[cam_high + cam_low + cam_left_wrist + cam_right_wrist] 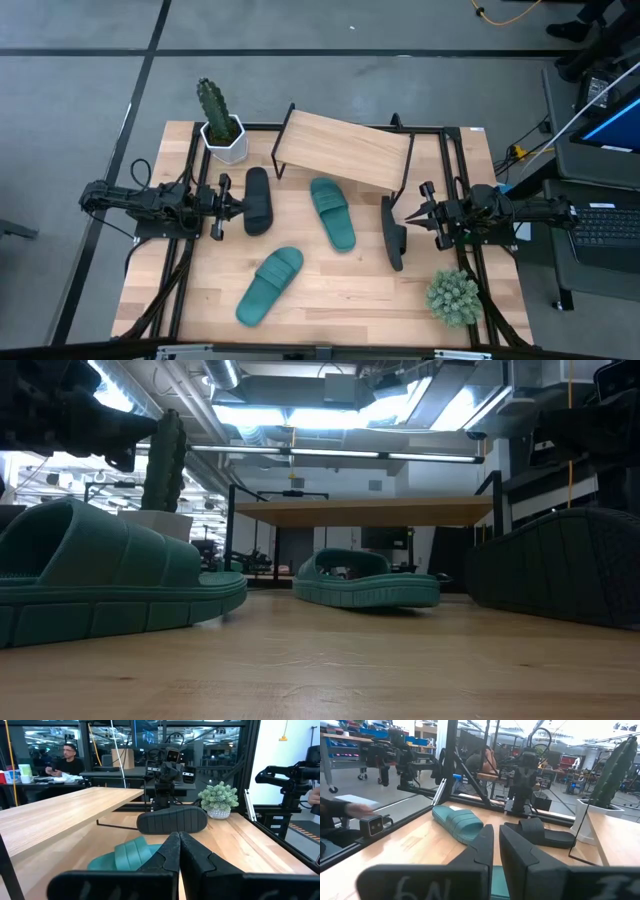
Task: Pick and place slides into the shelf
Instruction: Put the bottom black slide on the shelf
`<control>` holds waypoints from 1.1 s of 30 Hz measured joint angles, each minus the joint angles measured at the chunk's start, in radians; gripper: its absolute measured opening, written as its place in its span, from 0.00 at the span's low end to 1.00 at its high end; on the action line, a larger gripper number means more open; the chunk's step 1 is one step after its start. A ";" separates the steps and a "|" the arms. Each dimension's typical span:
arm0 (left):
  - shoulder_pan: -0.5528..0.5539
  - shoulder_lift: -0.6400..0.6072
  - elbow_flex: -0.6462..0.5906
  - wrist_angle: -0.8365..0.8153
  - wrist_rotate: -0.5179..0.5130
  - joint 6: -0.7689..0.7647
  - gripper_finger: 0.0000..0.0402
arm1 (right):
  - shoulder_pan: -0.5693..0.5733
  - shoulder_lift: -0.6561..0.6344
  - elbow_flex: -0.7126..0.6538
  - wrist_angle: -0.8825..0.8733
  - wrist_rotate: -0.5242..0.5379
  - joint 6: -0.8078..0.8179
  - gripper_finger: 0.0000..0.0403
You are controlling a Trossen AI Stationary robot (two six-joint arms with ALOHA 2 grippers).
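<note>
slides, four, rubber: likely light, bendy, grippy; best pinched across the wide strap. black pair [258, 200] and [392, 232], teal pair [332, 213] and [270, 285], all on the table [330, 300] beside the empty shelf [345, 148]. left tool [232, 205] closed, empty; right tool [408, 216] nearly closed, just beside a black slide, holding nothing.

Shelf [345, 150]: light wooden board on thin black wire legs, at 12 o'clock on the table, nothing on it.

Slides, all on the tabletop:
- black slide [258, 200], 9 o'clock, flat
- teal slide [333, 213], centre, flat
- second teal slide [270, 285], 7 o'clock, flat
- second black slide [392, 232], 3 o'clock, tipped on edge
</note>
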 joint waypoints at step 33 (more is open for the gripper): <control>0.000 0.000 0.000 0.000 0.000 0.000 0.00 | 0.000 0.002 0.000 -0.027 0.001 0.018 0.08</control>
